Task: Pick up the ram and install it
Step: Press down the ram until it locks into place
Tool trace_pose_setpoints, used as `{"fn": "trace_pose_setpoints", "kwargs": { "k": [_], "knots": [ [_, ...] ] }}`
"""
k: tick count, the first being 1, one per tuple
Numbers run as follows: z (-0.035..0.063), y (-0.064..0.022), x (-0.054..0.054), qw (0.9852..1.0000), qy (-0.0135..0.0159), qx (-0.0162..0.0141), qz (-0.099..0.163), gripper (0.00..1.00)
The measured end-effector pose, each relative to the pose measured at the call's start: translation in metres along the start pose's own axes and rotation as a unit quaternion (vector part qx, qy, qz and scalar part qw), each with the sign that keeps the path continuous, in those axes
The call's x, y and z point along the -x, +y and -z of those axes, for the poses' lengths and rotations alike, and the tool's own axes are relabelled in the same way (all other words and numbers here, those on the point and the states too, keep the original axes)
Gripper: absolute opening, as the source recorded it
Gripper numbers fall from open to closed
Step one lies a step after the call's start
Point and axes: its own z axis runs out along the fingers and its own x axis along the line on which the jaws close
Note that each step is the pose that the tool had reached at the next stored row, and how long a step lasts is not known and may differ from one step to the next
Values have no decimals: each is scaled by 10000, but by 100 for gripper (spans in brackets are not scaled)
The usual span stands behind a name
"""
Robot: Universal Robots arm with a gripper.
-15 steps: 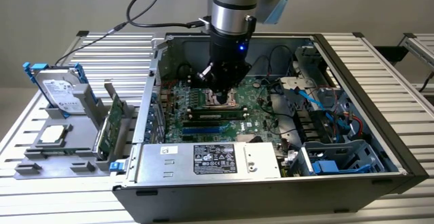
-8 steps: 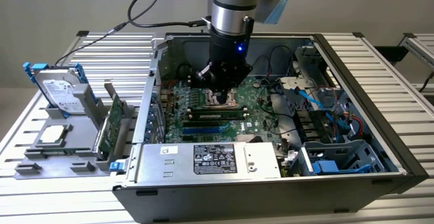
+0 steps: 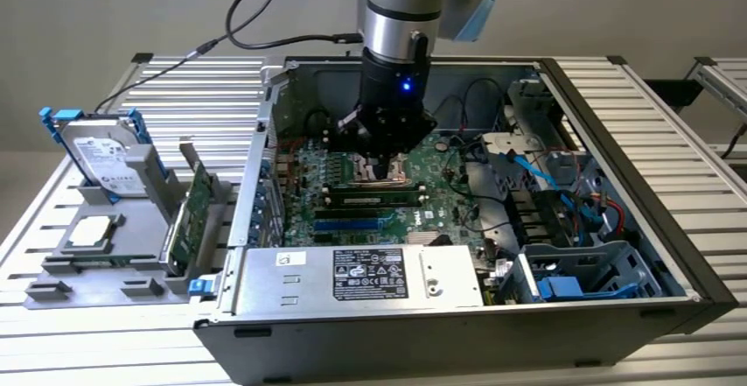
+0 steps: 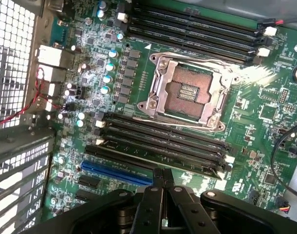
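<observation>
The pincer [image 4: 163,178], pressed together and empty, hangs over the motherboard [image 4: 265,112]; its printed writing is unreadable.

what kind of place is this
Probably a robotics lab bench set up for PC assembly: an open computer case with its motherboard exposed sits on an aluminium-slat table, beside a grey fixture holding spare parts.

Open black PC tower case [image 3: 607,97] lying on its side, frame centre, on slatted alu table [image 3: 47,193]. Green motherboard [image 4: 280,122] inside w/ bare silver CPU socket [image 4: 187,92] and blue PCIe slot [image 4: 114,173]. Silver hard drive w/ blue rails [image 3: 100,154] upright at left on grey holder tray [image 3: 70,272]; silver PSU [image 3: 356,277] along lower edge.
</observation>
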Motion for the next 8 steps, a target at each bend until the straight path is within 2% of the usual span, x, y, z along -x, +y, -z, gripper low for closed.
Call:
{"fn": "trace_pose_setpoints", "kwargs": {
  "k": [4, 8],
  "knots": [
    [-1, 0, 0, 9997, -26, 11, -250, 11],
    [-1, 2, 0, 9989, -84, 13, -456, 11]
  ]
}}
